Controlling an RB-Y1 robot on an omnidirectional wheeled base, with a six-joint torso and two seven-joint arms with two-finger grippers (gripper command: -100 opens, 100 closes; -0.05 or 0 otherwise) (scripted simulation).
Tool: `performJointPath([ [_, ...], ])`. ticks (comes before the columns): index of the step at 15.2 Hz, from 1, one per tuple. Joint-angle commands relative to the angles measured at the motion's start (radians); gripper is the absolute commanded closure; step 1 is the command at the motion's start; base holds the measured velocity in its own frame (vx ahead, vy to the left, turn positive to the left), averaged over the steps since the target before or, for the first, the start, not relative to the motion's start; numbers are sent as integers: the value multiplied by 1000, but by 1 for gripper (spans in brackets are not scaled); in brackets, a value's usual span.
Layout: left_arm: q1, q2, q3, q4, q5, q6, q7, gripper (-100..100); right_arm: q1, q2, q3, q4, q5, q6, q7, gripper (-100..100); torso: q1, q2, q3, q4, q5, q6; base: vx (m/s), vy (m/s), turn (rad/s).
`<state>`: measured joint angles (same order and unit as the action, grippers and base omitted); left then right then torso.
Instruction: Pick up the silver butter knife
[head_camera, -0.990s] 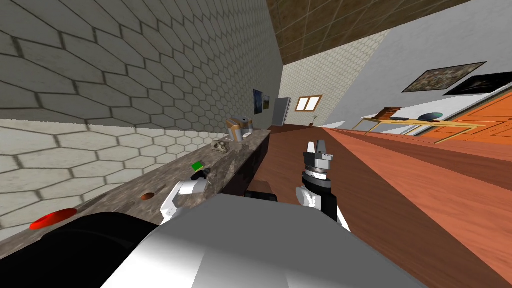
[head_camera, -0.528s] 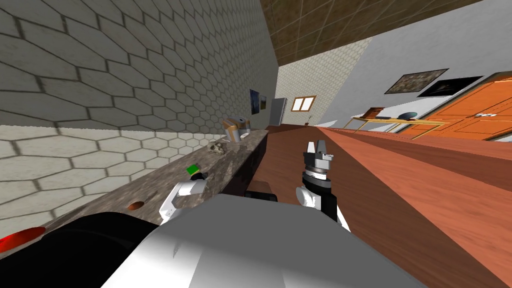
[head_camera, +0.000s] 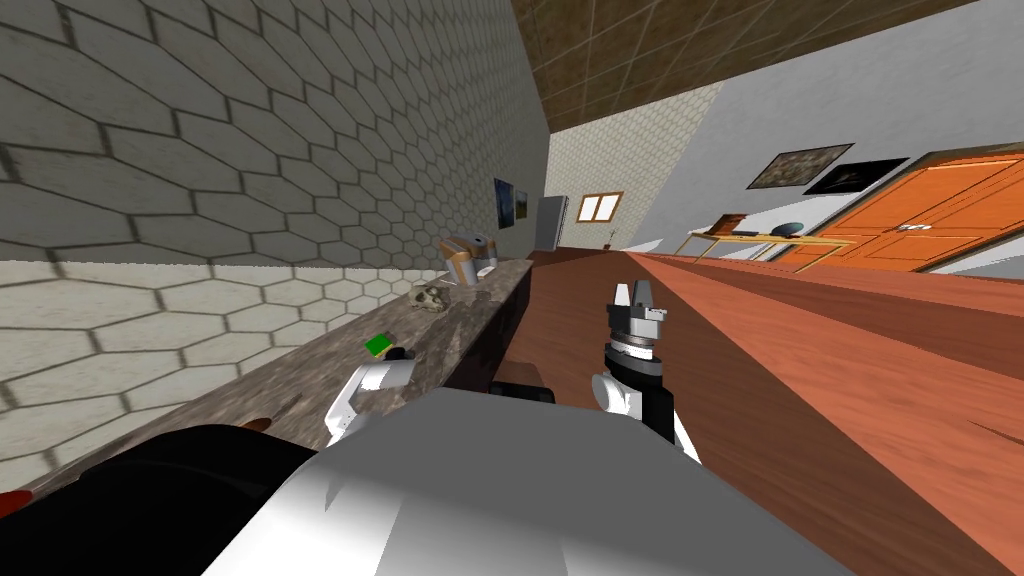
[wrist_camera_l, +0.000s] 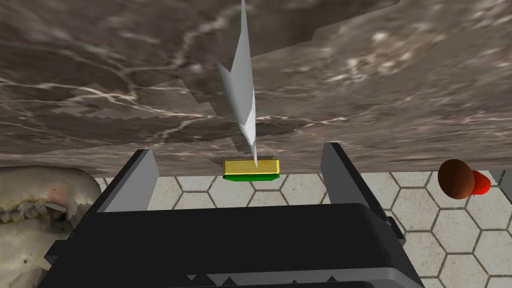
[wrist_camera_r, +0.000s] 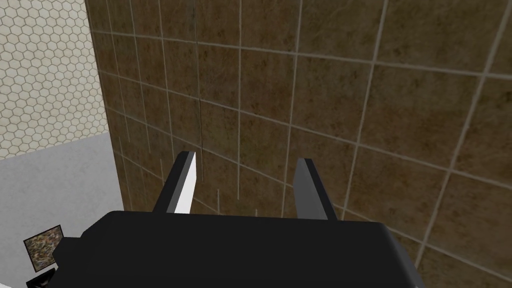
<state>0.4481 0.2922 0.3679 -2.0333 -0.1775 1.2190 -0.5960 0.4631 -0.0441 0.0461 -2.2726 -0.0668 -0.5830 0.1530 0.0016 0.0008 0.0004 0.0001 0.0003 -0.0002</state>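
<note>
Turning my head and base over the last second has slid the whole counter scene toward the lower left of the head view. The flat red disc (head_camera: 8, 498) is now cut off at the picture's edge, and the small brown rounded thing (head_camera: 258, 424) is half covered from below. The orange double door (head_camera: 930, 215) has come further into sight. Both arms hold the same places in front of me.

The left gripper (wrist_camera_l: 239, 151) hangs over the brown marbled countertop (wrist_camera_l: 400, 75), its fingers spread wide and touching nothing. The silver butter knife (wrist_camera_l: 242, 90) lies on that counter beyond the fingertips, on the line between them, thin and pointed. Its nearer tip reaches a flat yellow-and-green block (wrist_camera_l: 250, 169) at the counter's back edge; whether the two touch I cannot tell. Its far end runs out of the picture, so I cannot say which end is the handle.

A pale skull-like object (wrist_camera_l: 35, 210) sits beside one finger, partly covered by the gripper's dark body. The brown thing and the red disc lie past the other finger, against the hexagon-tiled wall (wrist_camera_l: 300, 187).

The right gripper (head_camera: 633, 293) is raised over the reddish wooden floor (head_camera: 800, 400), fingers parted and empty.
</note>
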Motion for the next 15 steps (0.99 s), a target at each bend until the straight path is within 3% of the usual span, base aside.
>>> performJointPath([
  [1, -12, 3, 0, 30, -5, -16, 9, -100, 0, 0, 0, 0, 0, 0, 0, 0, 0, 0, 0, 0, 0, 0, -22, 27, -42],
  [3, -25, 8, 1, 61, -9, -30, 17, -100, 0, 0, 0, 0, 0, 0, 0, 0, 0, 0, 0, 0, 0, 0, -22, 22, -45],
  [4, -19, 7, 2, 45, -5, -21, 12, -100, 0, 0, 0, 0, 0, 0, 0, 0, 0, 0, 0, 0, 0, 0, -13, 14, -13],
  [5, -20, 7, 2, 48, -5, -24, 13, 100, 0, 0, 0, 0, 0, 0, 0, 0, 0, 0, 0, 0, 0, 0, -4, 6, -1],
  [9, -17, 9, 3, 50, -8, -20, 11, 100, 0, 0, 0, 0, 0, 0, 0, 0, 0, 0, 1, 2, 1, 0, -2, 1, -1],
  [12, 5, -2, -1, -12, 0, 4, -1, 100, 0, 0, 0, 0, 0, 0, 0, 0, -1, 0, 1, 1, 1, -1, 20, -20, 57],
  [14, 13, -5, -2, -32, 3, 14, -7, 100, 0, 0, 0, 0, 0, 0, 0, 0, -3, -1, 0, 1, 1, -1, 23, -30, 44],
  [15, 7, -3, 0, -17, 2, 6, -2, 100, 0, 0, 0, 0, 0, 0, 0, 0, -3, -1, 0, 1, 1, -1, 11, -15, 11],
])
